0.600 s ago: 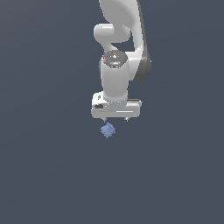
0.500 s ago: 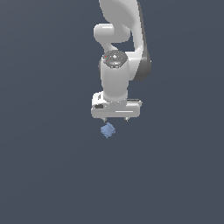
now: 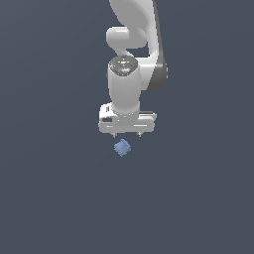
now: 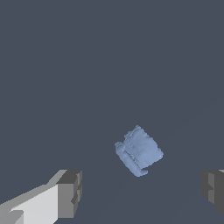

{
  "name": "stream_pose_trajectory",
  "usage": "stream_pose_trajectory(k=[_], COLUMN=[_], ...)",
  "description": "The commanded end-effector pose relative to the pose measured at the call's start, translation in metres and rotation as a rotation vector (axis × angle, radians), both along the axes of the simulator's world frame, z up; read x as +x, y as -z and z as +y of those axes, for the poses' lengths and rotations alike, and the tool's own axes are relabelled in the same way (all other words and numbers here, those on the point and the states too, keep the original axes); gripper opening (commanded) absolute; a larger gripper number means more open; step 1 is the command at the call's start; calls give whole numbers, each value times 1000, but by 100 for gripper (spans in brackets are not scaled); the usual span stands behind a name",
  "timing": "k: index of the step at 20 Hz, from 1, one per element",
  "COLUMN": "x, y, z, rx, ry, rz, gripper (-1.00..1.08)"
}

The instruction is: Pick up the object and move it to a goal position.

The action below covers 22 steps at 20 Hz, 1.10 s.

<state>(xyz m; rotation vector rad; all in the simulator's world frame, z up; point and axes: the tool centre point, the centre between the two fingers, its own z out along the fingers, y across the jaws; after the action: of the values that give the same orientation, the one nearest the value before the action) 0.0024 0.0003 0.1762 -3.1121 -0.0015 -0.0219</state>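
The object (image 3: 122, 148) is a small light-blue bumpy block lying on the dark grey floor, turned at an angle. My white gripper (image 3: 127, 134) hangs just above it, pointing down, with its two short fingertips spread wide apart. In the wrist view the object (image 4: 138, 151) lies ahead of the gap between the two grey fingers (image 4: 70, 193), apart from both. The gripper (image 4: 142, 190) is open and holds nothing.
The white arm (image 3: 131, 59) rises behind the gripper toward the top of the exterior view. A plain dark grey floor (image 3: 54, 188) surrounds the block on all sides.
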Motion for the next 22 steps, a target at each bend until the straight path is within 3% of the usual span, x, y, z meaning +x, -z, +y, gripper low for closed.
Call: stream_pose_trajectory(k=[1, 12, 22], x=[0, -2, -7], y=[-1, 9, 36], z=[-1, -4, -12], rx=[0, -7, -22], ry=[0, -74, -283], rz=[1, 1, 2], gripper=[100, 100, 100])
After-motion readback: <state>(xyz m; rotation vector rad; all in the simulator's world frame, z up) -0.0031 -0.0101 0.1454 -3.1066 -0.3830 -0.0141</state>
